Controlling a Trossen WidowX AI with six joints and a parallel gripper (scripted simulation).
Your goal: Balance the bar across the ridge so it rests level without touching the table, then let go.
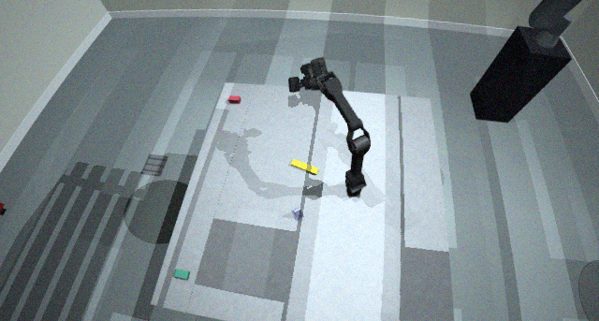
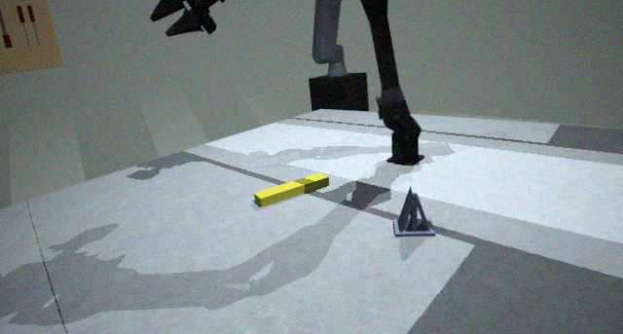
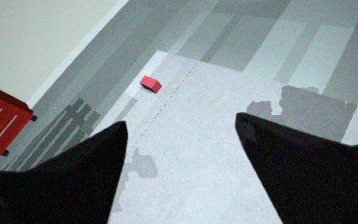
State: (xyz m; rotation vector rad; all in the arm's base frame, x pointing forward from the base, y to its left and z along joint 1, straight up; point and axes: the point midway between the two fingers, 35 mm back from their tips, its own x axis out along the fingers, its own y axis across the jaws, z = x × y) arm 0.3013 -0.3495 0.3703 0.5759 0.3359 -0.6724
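The yellow bar [image 1: 304, 167] [image 2: 292, 190] lies flat on the table. The small blue-grey ridge [image 1: 298, 213] [image 2: 413, 219] stands upright on its base plate, apart from the bar, with a narrow peak and nothing on it. My gripper [image 2: 160, 26] [image 3: 181, 123] is open, with nothing between its fingers. It hangs high above the table's far part in the top view, well away from the bar and the ridge. Neither bar nor ridge shows in the wrist view.
A red block [image 1: 234, 99] [image 3: 150, 83] lies near a table corner, and a green block [image 1: 182, 274] lies near the left edge in the top view. A black pedestal [image 1: 519, 78] [image 2: 339, 92] with another arm stands beyond the table. A red cabinet [image 3: 0, 122] shows in the wrist view.
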